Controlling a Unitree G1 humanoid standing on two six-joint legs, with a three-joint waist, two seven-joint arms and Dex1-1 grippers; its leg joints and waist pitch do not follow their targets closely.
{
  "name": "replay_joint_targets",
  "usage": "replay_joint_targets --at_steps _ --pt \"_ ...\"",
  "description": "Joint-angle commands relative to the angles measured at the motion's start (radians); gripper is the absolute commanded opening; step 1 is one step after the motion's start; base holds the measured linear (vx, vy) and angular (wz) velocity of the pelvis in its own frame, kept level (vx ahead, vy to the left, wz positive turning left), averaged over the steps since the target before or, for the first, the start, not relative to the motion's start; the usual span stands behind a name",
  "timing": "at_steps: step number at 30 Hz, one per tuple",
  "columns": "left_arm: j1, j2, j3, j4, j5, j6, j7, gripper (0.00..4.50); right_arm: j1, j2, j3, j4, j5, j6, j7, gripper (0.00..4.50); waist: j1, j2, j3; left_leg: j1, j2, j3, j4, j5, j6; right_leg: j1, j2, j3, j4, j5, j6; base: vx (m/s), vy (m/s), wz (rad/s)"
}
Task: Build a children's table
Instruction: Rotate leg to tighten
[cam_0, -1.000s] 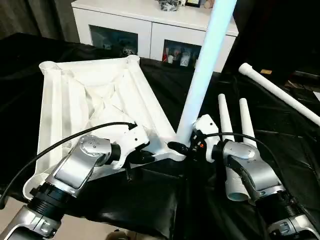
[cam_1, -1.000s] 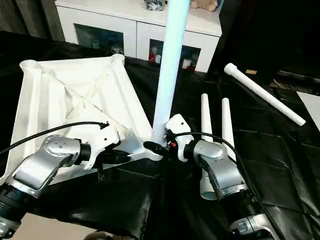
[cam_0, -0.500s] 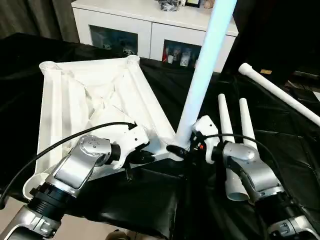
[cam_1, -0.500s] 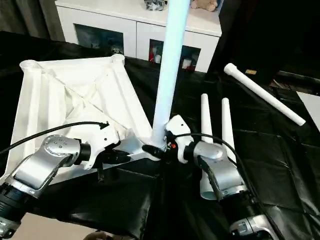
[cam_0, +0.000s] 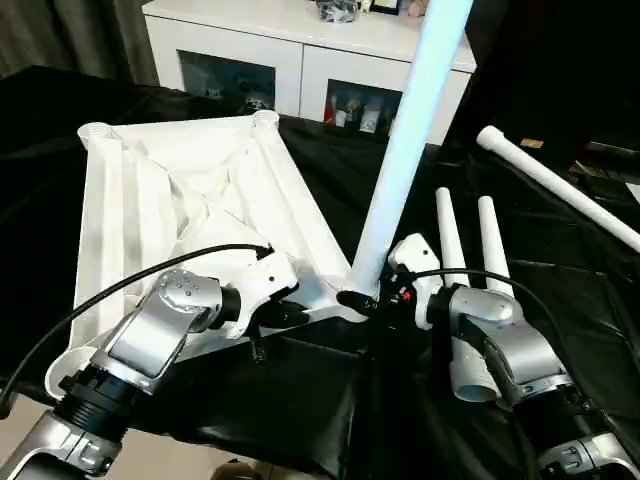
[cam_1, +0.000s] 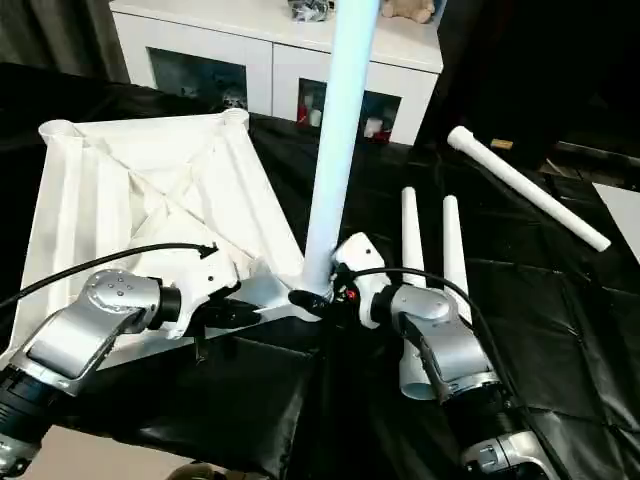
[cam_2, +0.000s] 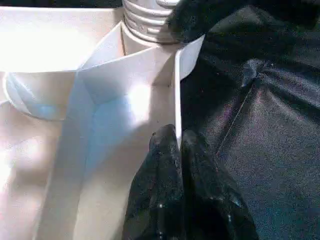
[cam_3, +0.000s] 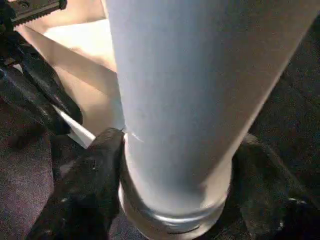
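While the upright leg (cam_0: 405, 150) stands in the near right corner socket of the upturned table top (cam_0: 190, 215), I worry it could cross-thread or tip if my right gripper (cam_0: 368, 302), clamped around its base, twists unevenly. My left gripper (cam_2: 176, 147) pinches the top's near rim, steadying it.

Two loose legs (cam_0: 465, 270) crowd the right gripper (cam_0: 352, 300) — black cloth (cam_0: 300, 400) below lies bare.
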Motion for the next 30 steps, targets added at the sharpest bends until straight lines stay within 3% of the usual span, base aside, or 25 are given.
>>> replay_joint_targets --at_steps 1,8,11,13,16,18,19,22,24,25,26,28,29,30 --pt "-0.006 -0.001 -0.028 -0.017 -0.001 -0.003 -0.027 0.00 0.005 -0.011 -0.010 0.006 0.001 0.007 0.003 2.89 -0.007 0.011 -0.059 0.021 0.046 -0.013 -0.073 -0.206 -0.006 0.041 -0.077 0.044 -0.069 -0.125 -0.192 0.000 0.000 0.00" --pt "0.001 0.000 -0.028 -0.018 0.000 0.001 -0.025 0.00 0.011 0.001 -0.017 0.016 -0.003 0.007 -0.013 2.71 -0.007 0.011 -0.058 0.019 0.045 -0.013 -0.073 -0.204 -0.005 0.041 -0.078 0.045 -0.069 -0.131 -0.192 0.000 0.000 0.00" --pt "-0.019 -0.055 -0.001 0.039 0.019 0.014 0.070 0.00 -0.009 0.060 -0.059 0.054 0.003 0.013 -0.120 2.71 -0.009 0.013 -0.056 0.018 0.045 -0.013 -0.074 -0.213 -0.014 0.039 -0.078 0.044 -0.071 -0.145 -0.194 0.000 0.000 0.00" --pt "-0.053 -0.134 0.035 0.125 0.045 0.033 0.210 0.00 -0.034 0.127 -0.099 0.108 -0.007 0.027 -0.263 2.71 -0.014 0.013 -0.052 0.026 0.045 -0.013 -0.078 -0.271 -0.035 0.030 -0.080 0.046 -0.083 -0.243 -0.181 0.000 0.000 0.00" --pt "-0.077 -0.199 0.068 0.186 0.056 0.068 0.321 0.00 -0.053 0.176 -0.129 0.152 -0.013 0.047 -0.376 2.70 -0.012 0.010 -0.053 0.031 0.044 -0.019 -0.080 -0.313 -0.057 0.030 -0.084 0.045 -0.092 -0.340 -0.144 0.000 0.000 0.00" --pt "-0.091 -0.242 0.091 0.221 0.056 0.098 0.387 0.00 -0.067 0.209 -0.151 0.186 -0.016 0.052 -0.455 2.70 -0.013 0.010 -0.051 0.027 0.043 -0.019 -0.082 -0.312 -0.051 0.029 -0.084 0.046 -0.092 -0.336 -0.134 0.000 0.000 0.00" --pt "-0.113 -0.309 0.113 0.274 0.063 0.114 0.488 0.00 -0.095 0.263 -0.188 0.255 -0.017 0.048 -0.590 2.70 -0.019 0.008 -0.050 0.027 0.044 -0.017 -0.082 -0.316 -0.053 0.024 -0.085 0.049 -0.094 -0.344 -0.136 0.000 0.000 0.00" --pt "-0.147 -0.418 0.137 0.346 0.076 0.103 0.640 0.00 -0.141 0.343 -0.225 0.360 -0.021 0.022 -0.756 2.70 -0.018 0.008 -0.054 0.034 0.043 -0.019 -0.080 -0.323 -0.064 0.022 -0.084 0.047 -0.094 -0.333 -0.127 0.000 0.000 0.00" --pt "-0.163 -0.463 0.141 0.370 0.083 0.081 0.699 0.00 -0.163 0.372 -0.223 0.399 -0.030 0.005 -0.797 2.70 -0.017 0.004 -0.054 0.028 0.041 -0.018 -0.080 -0.316 -0.047 0.027 -0.084 0.046 -0.095 -0.310 -0.117 0.000 0.000 0.00" --pt "-0.175 -0.493 0.137 0.386 0.093 0.059 0.728 0.00 -0.183 0.391 -0.219 0.423 -0.037 -0.020 -0.800 3.05 -0.016 0.008 -0.056 0.027 0.041 -0.020 -0.082 -0.311 -0.043 0.029 -0.083 0.045 -0.093 -0.300 -0.109 0.000 0.000 0.00" --pt "-0.175 -0.493 0.137 0.386 0.093 0.059 0.728 0.00 -0.183 0.391 -0.219 0.423 -0.037 -0.020 -0.800 3.05 -0.017 0.008 -0.056 0.029 0.040 -0.019 -0.081 -0.313 -0.040 0.026 -0.083 0.045 -0.095 -0.298 -0.107 0.000 0.000 0.00" --pt "-0.188 -0.524 0.133 0.393 0.107 0.029 0.757 0.00 -0.206 0.408 -0.218 0.428 -0.033 -0.040 -0.765 3.05 -0.015 0.006 -0.058 0.022 0.039 -0.019 -0.081 -0.295 -0.025 0.033 -0.083 0.044 -0.093 -0.274 -0.099 0.000 0.000 0.00" --pt "-0.189 -0.527 0.133 0.394 0.108 0.027 0.756 0.00 -0.206 0.408 -0.216 0.420 -0.030 -0.044 -0.743 3.05 -0.014 0.012 -0.059 0.023 0.040 -0.019 -0.081 -0.291 -0.023 0.032 -0.083 0.045 -0.092 -0.265 -0.100 0.000 0.000 0.00" --pt "-0.193 -0.523 0.132 0.400 0.111 0.023 0.755 0.00 -0.201 0.408 -0.209 0.409 -0.034 -0.052 -0.727 3.05 -0.014 0.009 -0.060 0.022 0.040 -0.018 -0.080 -0.278 -0.017 0.033 -0.083 0.045 -0.092 -0.242 -0.102 0.000 0.000 0.00"
